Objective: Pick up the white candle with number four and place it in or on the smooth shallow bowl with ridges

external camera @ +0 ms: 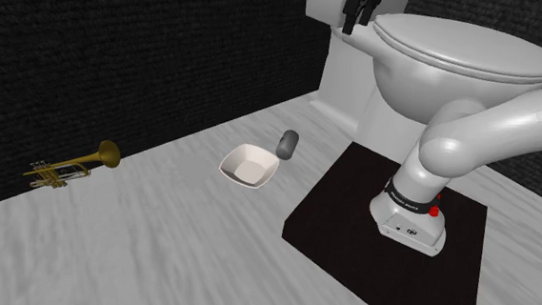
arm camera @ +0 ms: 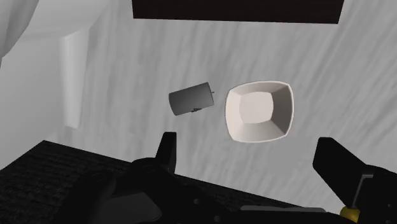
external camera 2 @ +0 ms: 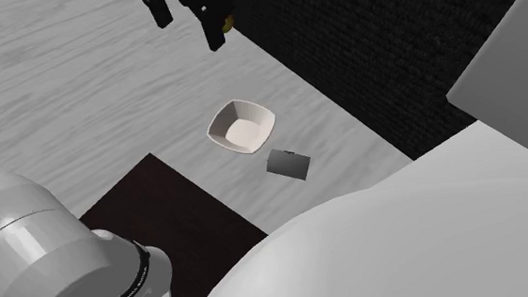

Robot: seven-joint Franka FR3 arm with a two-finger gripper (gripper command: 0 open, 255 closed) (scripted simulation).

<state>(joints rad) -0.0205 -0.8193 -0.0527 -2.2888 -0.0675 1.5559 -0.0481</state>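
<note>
Grey and lying on its side, the candle [external camera: 288, 144] rests on the floor [external camera: 169, 248] just beside the white bowl [external camera: 249, 165], at the bowl's two o'clock in the shoulder view, not touching it. We see the gripper [external camera 2: 189, 30] high above both, its fingers wide apart and clasping nothing. In the shoulder view a trumpet [external camera: 74, 167] lies well off at the bowl's nine o'clock, and the toilet [external camera: 445, 52] stands at two o'clock, past the candle.
</note>
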